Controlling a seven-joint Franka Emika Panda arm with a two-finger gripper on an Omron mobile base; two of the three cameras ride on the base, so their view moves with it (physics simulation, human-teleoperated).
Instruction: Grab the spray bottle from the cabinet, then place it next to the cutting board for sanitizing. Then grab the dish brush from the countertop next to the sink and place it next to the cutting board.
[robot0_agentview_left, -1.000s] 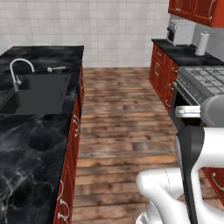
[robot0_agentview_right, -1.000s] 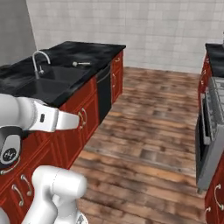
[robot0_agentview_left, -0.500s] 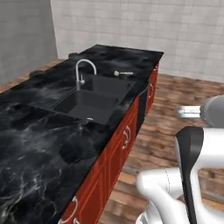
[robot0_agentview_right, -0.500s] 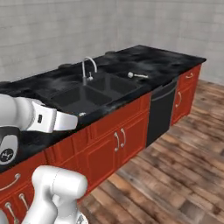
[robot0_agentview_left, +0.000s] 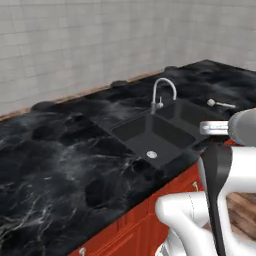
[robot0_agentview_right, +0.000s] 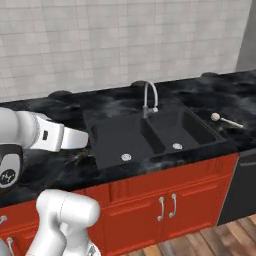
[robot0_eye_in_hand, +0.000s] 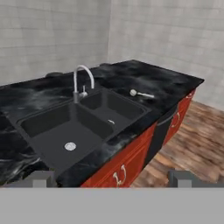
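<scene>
My gripper spread, empty; dish brush beside sink; thin handle may roll off fingertips.

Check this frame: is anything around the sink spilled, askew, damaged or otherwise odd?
Nothing stands out. The dish brush lies flat on the countertop right of the sink, the faucet stands upright, both basins are bare, and no spill shows.

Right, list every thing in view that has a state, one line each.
gripper: open, holding nothing, hanging off the counter's front edge.
dish brush: lying flat on the countertop, right of the sink.
sink: both basins bare, nothing in them.
faucet: no water running.
base cabinet doors: shut.
</scene>
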